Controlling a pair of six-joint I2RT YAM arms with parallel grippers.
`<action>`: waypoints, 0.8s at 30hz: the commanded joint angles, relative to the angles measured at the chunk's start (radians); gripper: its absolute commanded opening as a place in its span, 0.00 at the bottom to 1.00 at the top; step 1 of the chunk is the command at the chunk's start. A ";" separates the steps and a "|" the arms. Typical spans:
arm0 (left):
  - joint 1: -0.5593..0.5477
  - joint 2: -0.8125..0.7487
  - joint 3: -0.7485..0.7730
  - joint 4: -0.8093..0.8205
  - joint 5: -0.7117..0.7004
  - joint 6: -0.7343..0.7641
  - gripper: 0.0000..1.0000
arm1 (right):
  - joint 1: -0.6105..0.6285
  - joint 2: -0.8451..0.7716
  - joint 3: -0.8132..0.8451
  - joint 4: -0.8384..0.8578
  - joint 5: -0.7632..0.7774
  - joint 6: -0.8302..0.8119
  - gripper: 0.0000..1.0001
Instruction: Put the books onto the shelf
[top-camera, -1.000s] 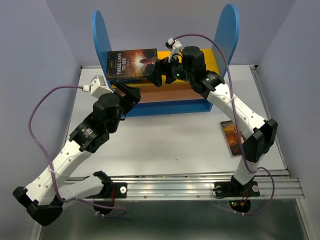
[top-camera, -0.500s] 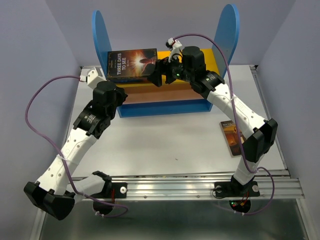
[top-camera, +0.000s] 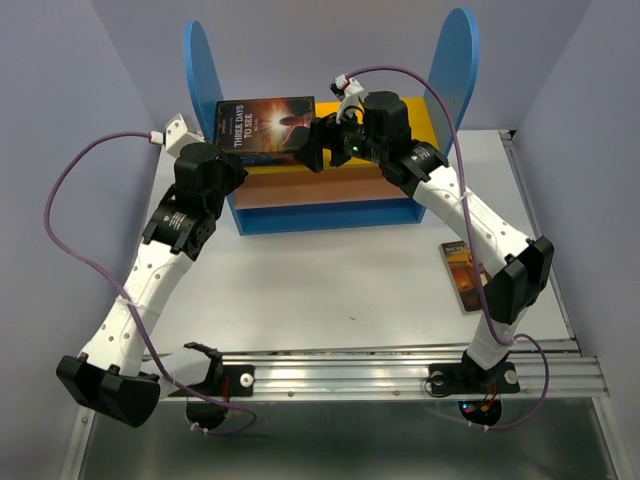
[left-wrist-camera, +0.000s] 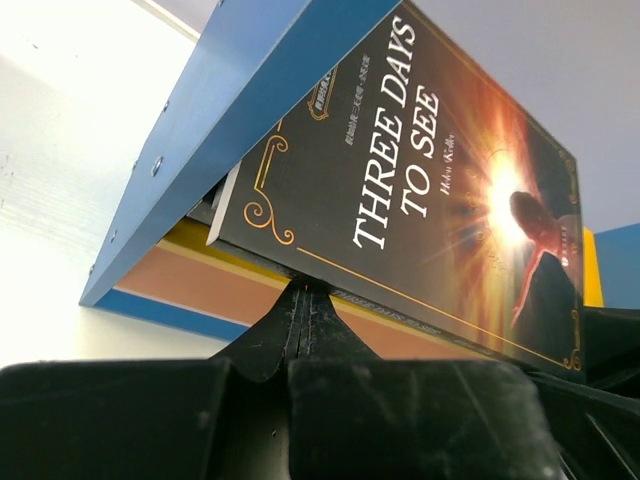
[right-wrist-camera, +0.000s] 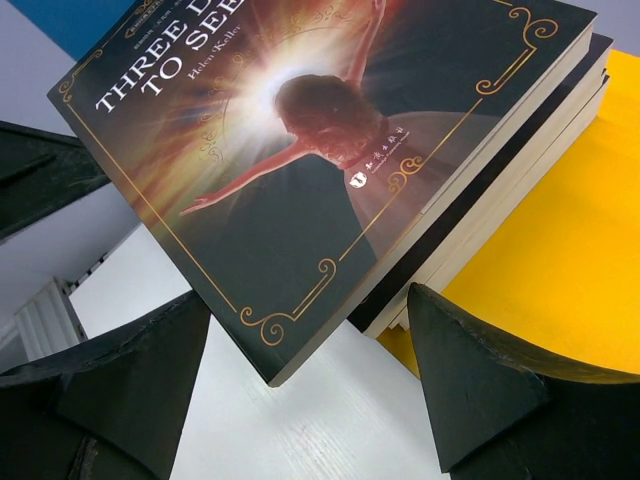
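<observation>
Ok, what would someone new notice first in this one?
The glowing Three Days to See cover tops a stack of books on the yellow top board of the blue shelf, at its left end. Both grippers crowd it: the right gripper with fingers open around the stack's corner, the left gripper shut just below the cover. One more book lies on the table at the right.

The cover of the top book reads "THREE DAYS TO SEE" in white capitals, with "Helen Keller" small beneath; the tiny print beside it is illegible.
</observation>
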 joint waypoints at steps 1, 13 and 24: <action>0.020 0.029 0.060 0.037 0.046 0.037 0.00 | 0.000 0.009 0.059 0.028 -0.016 -0.007 0.85; 0.050 0.044 0.084 0.045 0.077 0.040 0.00 | 0.000 0.051 0.110 0.027 -0.020 -0.017 0.83; 0.078 0.058 0.100 0.042 0.115 0.042 0.00 | 0.010 0.100 0.165 0.019 -0.036 -0.025 0.82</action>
